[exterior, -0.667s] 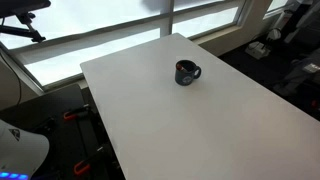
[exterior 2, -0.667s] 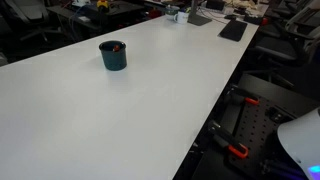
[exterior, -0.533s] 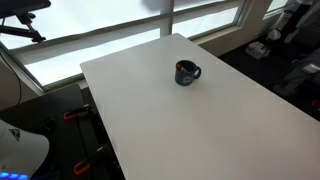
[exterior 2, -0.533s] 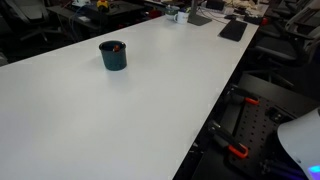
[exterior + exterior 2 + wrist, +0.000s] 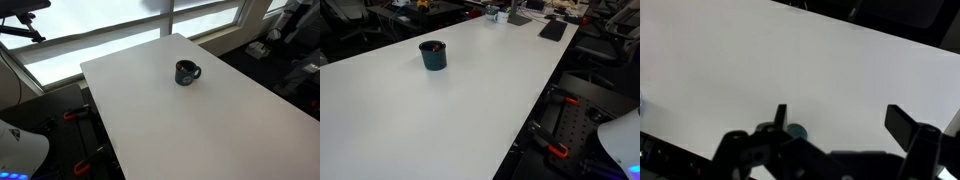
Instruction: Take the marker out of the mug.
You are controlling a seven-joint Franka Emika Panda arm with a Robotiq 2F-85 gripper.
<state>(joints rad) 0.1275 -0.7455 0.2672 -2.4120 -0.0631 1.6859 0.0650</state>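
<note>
The dark glossy mug [image 5: 186, 72] stands upright on the white table [image 5: 200, 120], its handle to one side. It also shows in an exterior view [image 5: 433, 55], where the marker [image 5: 434, 46] is a thin reddish-dark stick at its rim. In the wrist view my gripper [image 5: 840, 118] is open and empty above bare white table, its two dark fingers wide apart. A small part of the mug [image 5: 796, 131] shows beside one finger, mostly hidden by the gripper body. The gripper itself is out of both exterior views.
The white robot base shows at the corner in both exterior views [image 5: 20, 150] [image 5: 620, 140]. Windows run behind the table's far edge [image 5: 130, 30]. Dark flat objects [image 5: 553, 30] and clutter sit at the table's far end [image 5: 505, 15].
</note>
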